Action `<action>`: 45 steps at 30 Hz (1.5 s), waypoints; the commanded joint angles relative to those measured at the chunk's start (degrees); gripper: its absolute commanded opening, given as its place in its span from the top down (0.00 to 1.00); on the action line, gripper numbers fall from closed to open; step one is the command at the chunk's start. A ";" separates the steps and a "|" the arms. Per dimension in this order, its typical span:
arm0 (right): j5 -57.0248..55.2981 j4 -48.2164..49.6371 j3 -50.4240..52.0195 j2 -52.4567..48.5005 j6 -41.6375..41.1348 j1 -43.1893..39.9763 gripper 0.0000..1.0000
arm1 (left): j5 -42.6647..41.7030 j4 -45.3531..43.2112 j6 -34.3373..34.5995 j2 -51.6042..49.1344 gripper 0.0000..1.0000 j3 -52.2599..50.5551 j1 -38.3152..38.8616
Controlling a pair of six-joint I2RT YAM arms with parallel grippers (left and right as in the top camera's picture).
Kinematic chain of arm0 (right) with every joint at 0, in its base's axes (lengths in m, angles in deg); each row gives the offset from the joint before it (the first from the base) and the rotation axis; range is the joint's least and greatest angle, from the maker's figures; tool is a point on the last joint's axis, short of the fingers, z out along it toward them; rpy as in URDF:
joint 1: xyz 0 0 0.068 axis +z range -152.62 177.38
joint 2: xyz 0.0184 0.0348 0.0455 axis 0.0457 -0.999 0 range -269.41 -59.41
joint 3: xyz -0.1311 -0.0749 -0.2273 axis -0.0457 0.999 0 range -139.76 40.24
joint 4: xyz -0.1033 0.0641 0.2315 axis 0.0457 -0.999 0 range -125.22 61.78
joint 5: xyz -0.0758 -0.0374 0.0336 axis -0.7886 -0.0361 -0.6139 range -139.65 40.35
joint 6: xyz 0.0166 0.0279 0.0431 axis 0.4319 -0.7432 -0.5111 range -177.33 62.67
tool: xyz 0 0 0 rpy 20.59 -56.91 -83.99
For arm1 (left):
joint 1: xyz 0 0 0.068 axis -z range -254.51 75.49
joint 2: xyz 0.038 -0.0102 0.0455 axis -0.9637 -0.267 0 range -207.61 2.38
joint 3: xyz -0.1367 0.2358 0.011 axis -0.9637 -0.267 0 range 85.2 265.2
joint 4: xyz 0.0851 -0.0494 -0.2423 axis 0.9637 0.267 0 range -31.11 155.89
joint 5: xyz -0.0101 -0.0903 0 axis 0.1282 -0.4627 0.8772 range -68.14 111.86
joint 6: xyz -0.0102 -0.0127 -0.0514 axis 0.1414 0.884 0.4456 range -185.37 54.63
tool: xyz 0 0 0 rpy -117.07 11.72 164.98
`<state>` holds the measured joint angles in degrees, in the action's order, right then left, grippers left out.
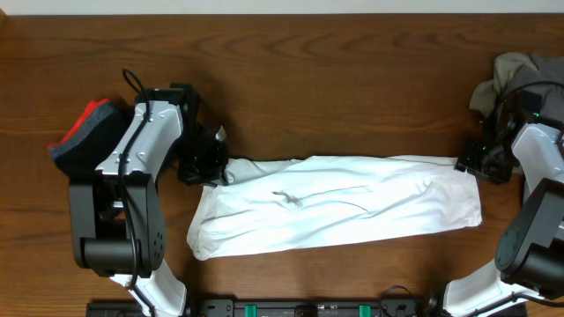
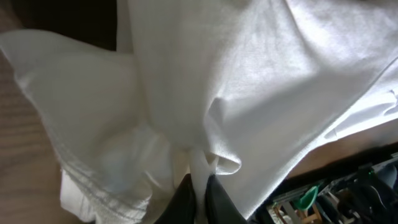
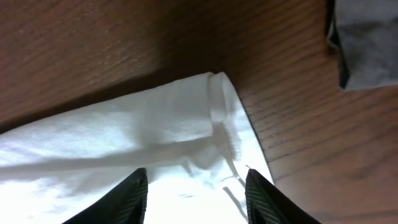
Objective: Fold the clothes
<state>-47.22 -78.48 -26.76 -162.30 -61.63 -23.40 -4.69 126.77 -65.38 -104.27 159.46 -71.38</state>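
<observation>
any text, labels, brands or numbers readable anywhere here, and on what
None: no word, label, brand, number or sign can be read in any view.
white garment: plain, no tag or print showing.
red and dark cloth and grey cloth: no lettering visible.

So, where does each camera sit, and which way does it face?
Overhead: above the brown wooden table, facing down on the long white folded garment; both arms show.
Left wrist: on left arm, close on that garment; left gripper pinches a fold.
Right wrist: on right arm, angled down at the garment's end; right gripper open.
Shared: all show the garment; overhead and right wrist, the crumpled grey cloth.
</observation>
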 commanded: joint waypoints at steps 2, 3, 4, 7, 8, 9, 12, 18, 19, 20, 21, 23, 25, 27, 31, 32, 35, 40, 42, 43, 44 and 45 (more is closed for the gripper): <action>2.21 -0.33 0.37 0.85 -4.50 -0.26 0.52 | 0.66 -0.50 -0.17 0.15 0.94 -0.04 -0.28; 2.21 -0.31 0.37 0.87 -5.51 -0.26 0.52 | 0.66 -0.50 -0.17 0.15 0.94 -0.04 -0.28; 2.16 -0.20 0.37 0.85 -6.23 -0.26 0.52 | 0.66 -0.50 -0.17 0.15 0.94 -0.04 -0.28; 2.10 0.37 0.39 0.85 -6.62 -0.26 0.54 | 0.66 -0.50 -0.20 0.15 0.94 -0.04 -0.28; 2.10 0.50 0.39 0.83 -6.67 -0.26 0.55 | 0.66 -0.50 -0.20 0.15 0.94 -0.04 -0.28; 1.99 0.66 0.39 0.76 -7.15 -0.26 0.54 | 0.66 -0.50 -0.20 0.15 0.94 -0.04 -0.28; 0.90 0.87 0.44 0.48 -10.23 -0.26 0.55 | 0.66 -0.55 -0.20 0.15 0.94 -0.04 -0.28; 0.68 2.01 1.31 0.33 -11.56 -0.26 0.55 | 0.66 -0.55 -0.20 0.15 0.94 -0.04 -0.28; 0.33 2.19 1.53 0.33 -11.63 -0.26 0.55 | 0.66 -0.55 -0.20 0.15 0.94 -0.04 -0.28; 0.09 2.49 1.81 0.33 -12.02 -0.26 0.55 | 0.66 -0.57 -0.20 0.15 0.94 -0.04 -0.28; -0.33 2.78 2.21 0.33 -12.70 -0.26 0.55 | 0.66 -0.57 -0.20 0.15 0.94 -0.04 -0.28; -0.55 3.54 3.19 0.33 -13.51 -0.26 0.55 | 0.66 -0.55 -0.20 0.15 0.94 -0.04 -0.28; -0.52 4.24 4.11 0.33 -13.75 -0.26 0.59 | 0.66 -0.55 -0.20 0.15 0.94 -0.04 -0.28; -0.55 4.44 4.50 0.33 -13.70 -0.26 0.68 | 0.66 -0.55 -0.20 0.15 0.94 -0.04 -0.28; -0.52 4.42 4.48 0.33 -13.70 -0.26 0.99 | 0.66 -0.48 -0.20 0.15 0.94 -0.04 -0.28; -0.52 4.42 4.48 0.33 -13.70 -0.26 0.99 | 0.66 -0.46 -0.20 0.15 0.94 -0.04 -0.28; -0.74 4.39 4.31 0.35 -13.68 -0.39 0.99 | 0.63 0.17 -0.17 0.26 0.94 -0.04 -0.28; -0.70 2.97 3.76 0.35 -13.22 -1.60 0.99 | 0.17 3.23 -0.20 1.70 0.94 -0.04 -0.28; -0.70 1.81 3.34 0.37 -12.66 -2.19 0.99 | 0.17 4.26 -0.20 2.45 0.94 -0.04 -0.28; -0.70 1.18 3.08 0.37 -12.13 -2.43 0.99 | 0.15 4.79 -0.20 2.75 0.94 -0.04 -0.28; -0.70 0.42 2.75 0.37 -11.65 -2.64 0.99 | 0.15 5.42 -0.20 3.06 0.94 -0.04 -0.28; -0.72 -0.22 2.47 0.37 -11.13 -2.89 0.99 | 0.17 5.95 -0.20 3.28 0.94 -0.04 -0.28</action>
<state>-47.09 -77.78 -22.72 -162.30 -74.48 -25.08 -4.75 131.49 -65.38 -103.19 159.46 -71.38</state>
